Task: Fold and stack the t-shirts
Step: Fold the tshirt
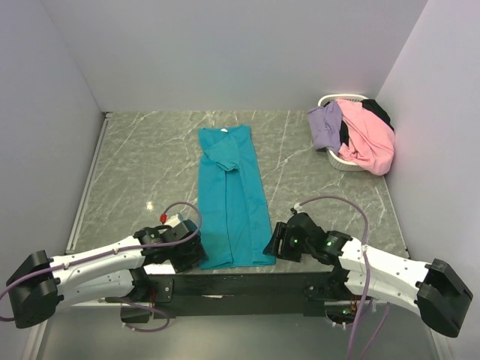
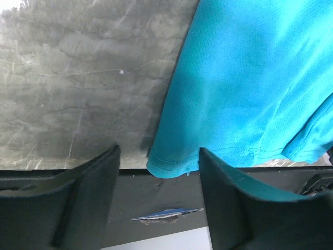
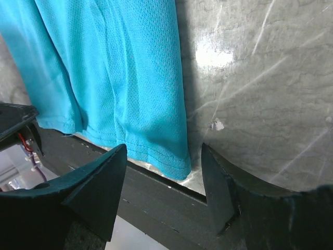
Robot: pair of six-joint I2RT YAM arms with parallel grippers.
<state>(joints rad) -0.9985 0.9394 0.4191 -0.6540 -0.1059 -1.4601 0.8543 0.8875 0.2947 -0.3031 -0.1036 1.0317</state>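
At the near edge of the table (image 1: pixel 135 150), fingers spread wide on both sides, pinching nothing. Left gripper (image 2: pixel 158 156) framing the hem's left corner, right gripper (image 3: pixel 164 156) framing the right one, probably so as to take both corners together. Just beyond, the teal t-shirt (image 1: pixel 232 202), flat in a long narrow strip, sleeves folded in, collar far, hem right at the edge: apparently set for a crosswise fold. Far right, pink shirt (image 1: pixel 367 139), lavender shirt (image 1: pixel 325 124) and black shirt (image 1: pixel 377 111) heaped in the white basket (image 1: pixel 341 163), not yet folded.
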